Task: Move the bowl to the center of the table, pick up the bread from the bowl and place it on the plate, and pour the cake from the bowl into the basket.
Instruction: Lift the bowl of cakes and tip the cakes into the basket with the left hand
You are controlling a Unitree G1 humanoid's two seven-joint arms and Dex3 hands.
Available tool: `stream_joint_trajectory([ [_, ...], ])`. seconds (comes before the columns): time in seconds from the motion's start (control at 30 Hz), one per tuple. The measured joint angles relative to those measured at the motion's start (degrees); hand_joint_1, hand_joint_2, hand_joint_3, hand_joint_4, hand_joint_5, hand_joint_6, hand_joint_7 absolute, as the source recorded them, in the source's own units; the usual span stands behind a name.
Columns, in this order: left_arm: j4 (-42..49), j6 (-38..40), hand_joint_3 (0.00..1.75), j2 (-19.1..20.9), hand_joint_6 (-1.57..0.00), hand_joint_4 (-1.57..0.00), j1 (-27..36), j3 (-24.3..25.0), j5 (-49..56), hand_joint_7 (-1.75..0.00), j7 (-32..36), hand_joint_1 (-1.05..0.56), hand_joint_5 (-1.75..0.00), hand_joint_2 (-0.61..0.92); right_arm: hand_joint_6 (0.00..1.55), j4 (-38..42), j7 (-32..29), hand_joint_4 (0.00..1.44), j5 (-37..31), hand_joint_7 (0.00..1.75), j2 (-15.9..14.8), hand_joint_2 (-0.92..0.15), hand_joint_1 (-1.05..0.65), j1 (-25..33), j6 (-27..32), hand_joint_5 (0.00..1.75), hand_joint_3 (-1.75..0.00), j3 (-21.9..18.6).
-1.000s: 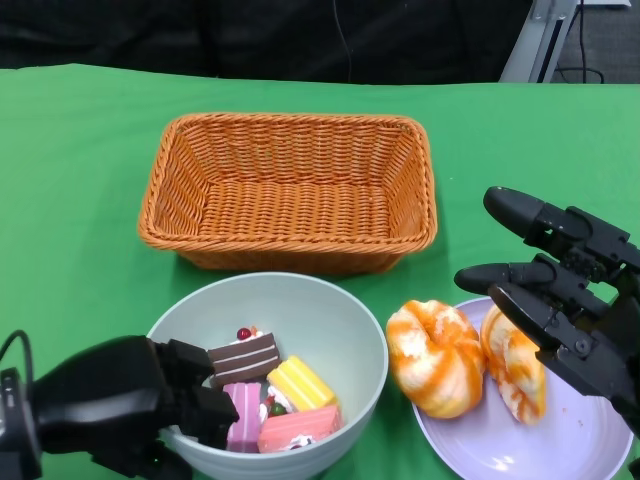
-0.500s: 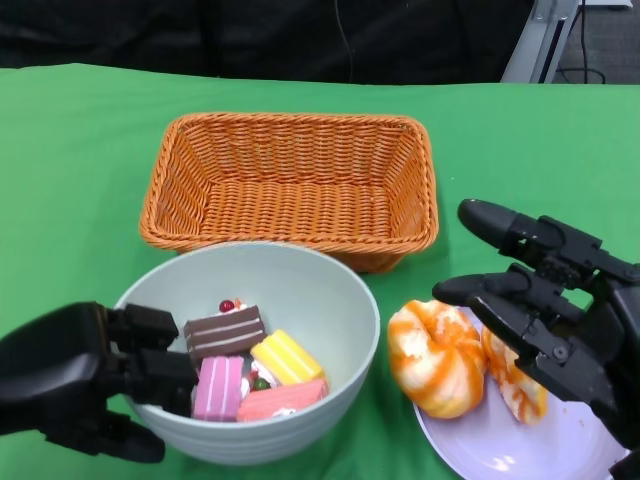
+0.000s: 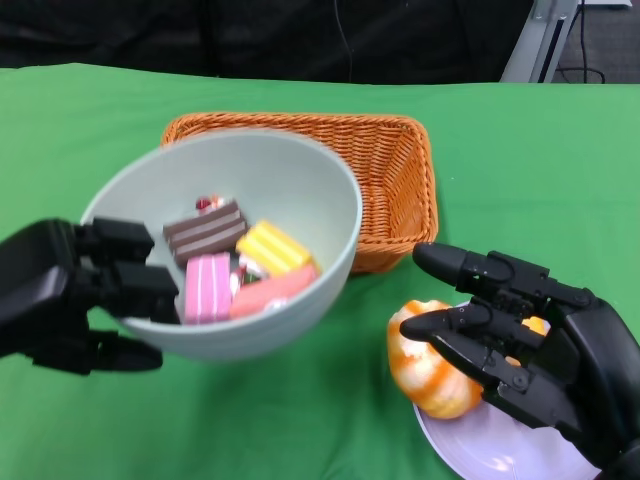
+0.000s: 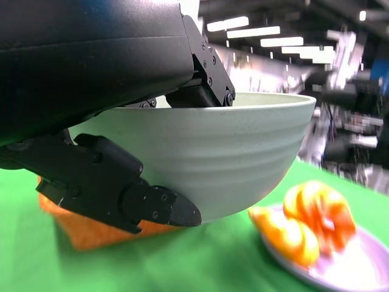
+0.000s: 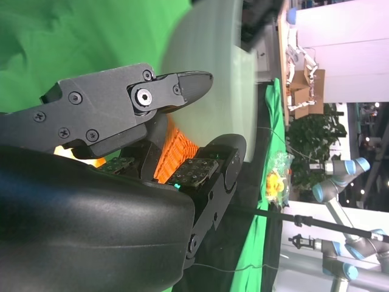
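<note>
The bowl [image 3: 225, 240], pale green and loaded with cake pieces [image 3: 235, 265], is seen at the left centre of the head view, raised clear of the green table [image 3: 80, 120] and tipped slightly toward the camera. It is gripped at its left rim by the left hand [image 3: 75, 295], with fingers over the lip inside and a thumb underneath, as the left wrist view confirms. The bowl hides most of the left half of the basket [image 3: 390, 170], which lies behind it toward the upper centre of the frame; the pour is therefore judged to depend on the bowl being carried further up the frame and tilted away over the basket wall. The basket's long axis runs across the picture. At the lower right, the right hand [image 3: 510, 340] is held with fingers spread and nothing grasped, above the bread [image 3: 425, 365] resting on the plate [image 3: 480, 445]. The left hand is the one nearer the basket.
</note>
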Motion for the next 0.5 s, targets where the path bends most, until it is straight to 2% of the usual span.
stream_joint_trajectory([
  [0.07, 0.0, 0.5, 0.79, -1.0, -0.83, -0.76, -1.3, 0.6, -0.7, -1.23, -0.7, -0.20, -1.67, 0.67, 0.88, 0.5, 0.0, 0.68, -1.3, 0.16, 0.0, -0.62, -0.07, 0.0, -0.5, 0.76, -0.86, 0.8],
  [0.17, 0.2, 1.1, 0.71, -2.6, -0.83, -0.75, -3.6, 0.9, -2.5, -1.22, -1.9, -0.20, -1.66, 0.72, 0.91, 0.9, 0.0, 0.71, -2.0, 0.20, 0.0, -0.54, -0.07, 0.2, -0.5, 0.81, -1.02, 2.0],
  [0.23, 0.7, 1.5, 0.66, -3.7, -0.82, -0.76, -5.4, 0.9, -3.8, -1.23, -2.9, -0.20, -1.65, 0.75, 0.91, 1.8, 0.0, 0.70, -2.0, 0.24, 0.0, -0.53, -0.06, 0.2, -1.2, 0.87, -1.04, 2.3],
  [0.37, 1.7, 3.7, 0.48, -6.0, -0.81, -0.78, -8.1, 0.8, -7.1, -1.23, -5.6, -0.20, -1.61, 0.85, 0.79, 3.3, 0.3, 0.66, -1.9, 0.52, 0.2, -0.53, -0.08, 0.3, -2.1, 0.97, -1.04, 2.9],
  [0.5, 1.9, 6.7, 0.51, -8.5, -0.84, -0.75, -10.1, 0.1, -10.0, -1.19, -9.3, -0.20, -1.65, 0.82, 0.70, 4.2, 0.8, 0.64, -1.9, 0.69, 0.1, -0.54, -0.09, 0.2, -2.4, 1.00, -1.03, 3.4],
])
